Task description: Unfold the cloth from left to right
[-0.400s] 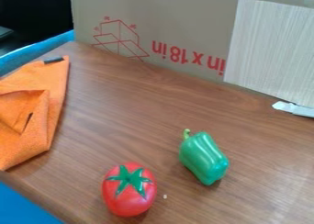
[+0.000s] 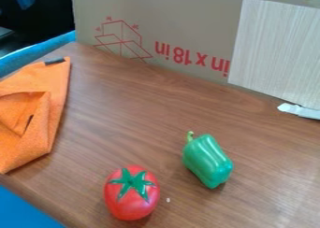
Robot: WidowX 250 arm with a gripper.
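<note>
Cloth (image 2: 47,124) out on the left, tomato (image 2: 131,199) and pepper (image 2: 208,160) holding the front!
All three are on the table (image 2: 131,115): the tomato sits nearer the camera, the pepper to its right and a little farther back, the two apart, the cloth well clear of both; along the back runs the cardboard (image 2: 163,17), with the panel (image 2: 275,49) before its right part and, at the panel's foot, an object (image 2: 299,110) hard to make out.
</note>
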